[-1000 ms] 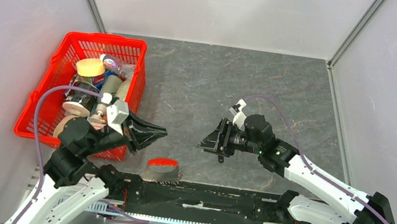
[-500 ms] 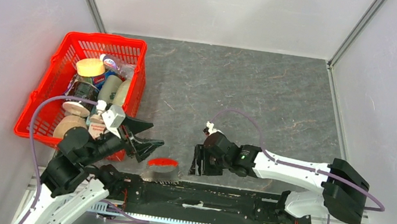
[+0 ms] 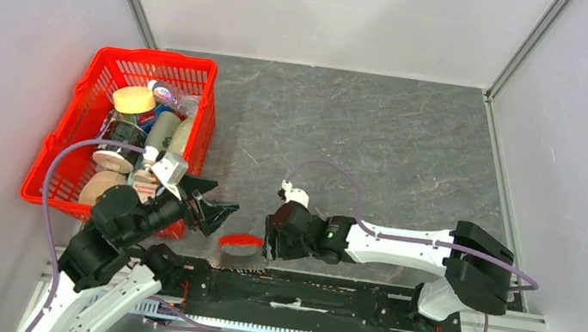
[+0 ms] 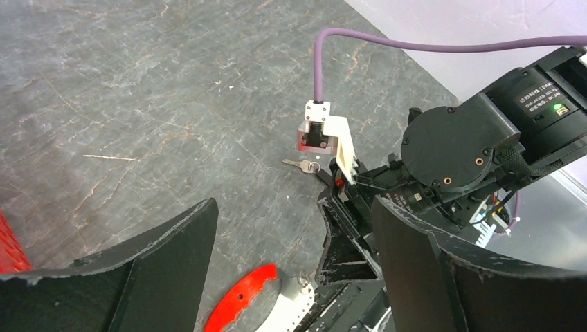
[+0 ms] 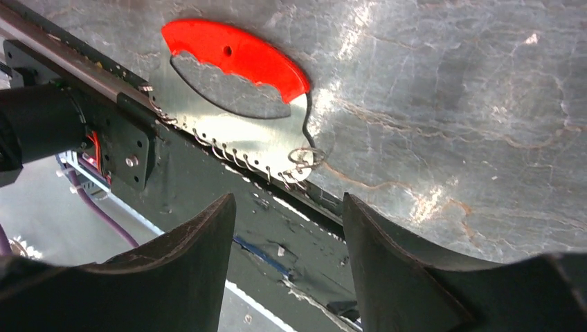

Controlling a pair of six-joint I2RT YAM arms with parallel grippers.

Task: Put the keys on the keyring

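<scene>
The keyring (image 5: 239,131) is a grey metal plate with a red curved strip and a row of small rings, lying at the table's near edge against the black rail. It also shows as the keyring (image 3: 241,242) and the keyring (image 4: 242,304). My right gripper (image 5: 287,200) hovers open just over its ringed edge, with nothing between its fingers; in the top view the right gripper (image 3: 268,239) sits right beside the strip. My left gripper (image 4: 294,203) is wide open and empty above the keyring's left side. The keys (image 4: 302,164) lie on the table behind the right wrist, the silver key showing.
A red basket (image 3: 133,62) full of bottles and jars stands at the left, just behind my left gripper (image 3: 225,198). The black rail (image 3: 299,293) runs along the near edge under the keyring. The right arm's purple cable (image 3: 333,171) loops over the table.
My left gripper has gone from shut to wide open and drawn back a little. The right arm has swung left and toward the near edge, bringing its gripper down beside the keyring.
</scene>
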